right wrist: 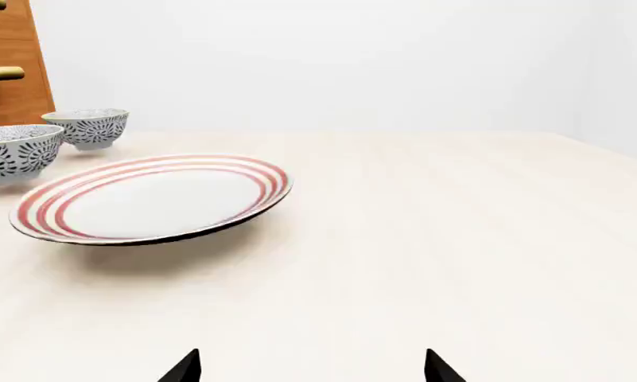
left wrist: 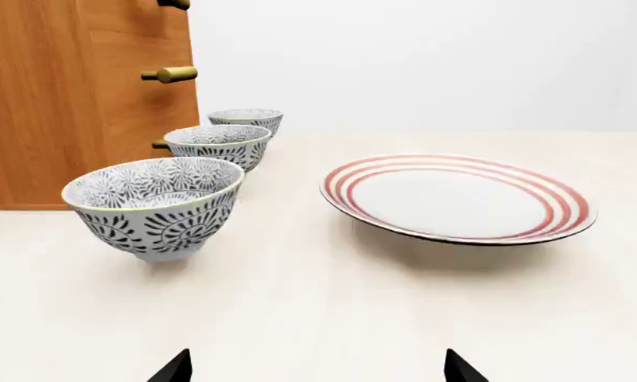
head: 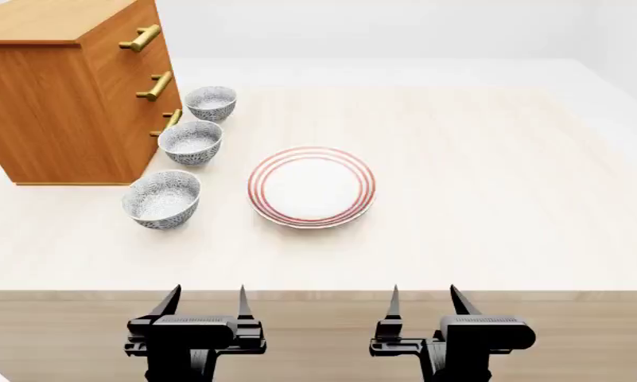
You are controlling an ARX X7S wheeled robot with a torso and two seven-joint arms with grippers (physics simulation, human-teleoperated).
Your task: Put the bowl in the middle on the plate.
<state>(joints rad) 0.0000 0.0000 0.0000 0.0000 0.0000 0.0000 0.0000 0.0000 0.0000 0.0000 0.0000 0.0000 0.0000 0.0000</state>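
Both claws are seen nearest, at the table's (head: 488,239) near edge: the left claw (head: 209,302) and right claw (head: 423,301) are each spread wide, nothing held. Ahead and left of the left claw, three bowls are lined beside the cabinet (head: 69,95); the middle bowl (head: 191,142) is untouched. The plate (head: 312,187) lies bare, ahead between the claws.
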